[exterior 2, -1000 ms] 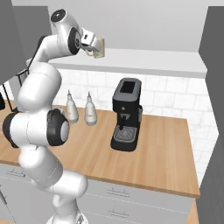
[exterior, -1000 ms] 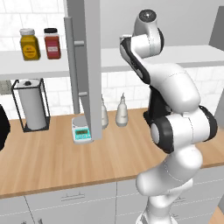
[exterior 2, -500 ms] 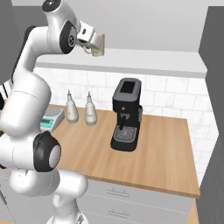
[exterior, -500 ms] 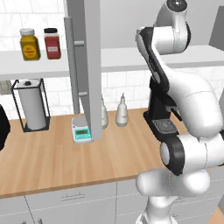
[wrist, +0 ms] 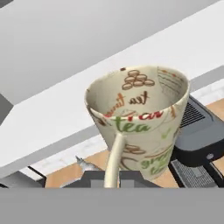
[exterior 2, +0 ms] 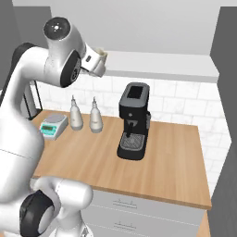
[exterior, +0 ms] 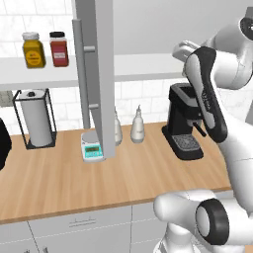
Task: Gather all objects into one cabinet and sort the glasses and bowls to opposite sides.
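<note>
My gripper (wrist: 112, 178) is shut on a beige mug (wrist: 139, 118) printed with red, green and brown words, gripping it at its handle side. The mug's open mouth faces the hand camera and it is empty. In the right base view the gripper (exterior 2: 97, 60) holds the mug (exterior 2: 104, 53) high above the counter, just in front of the pale grey shelf board (exterior 2: 162, 64) of the grey wall cabinet. One cabinet door (exterior: 99, 74) stands open, edge-on, in the left base view. The bowls and the other cups are out of view.
A black coffee machine (exterior 2: 134, 121) stands on the wooden counter (exterior 2: 166, 157) below the mug. Left of it are two pale bottles (exterior 2: 96, 116) and a small scale (exterior 2: 54, 126). Two spice jars (exterior: 32, 49) sit on the shelf's left end, above a paper towel holder (exterior: 34, 118).
The arm's upper links have swung down and to the right in the left base view. The mug stays held but has moved to the right in that view.
</note>
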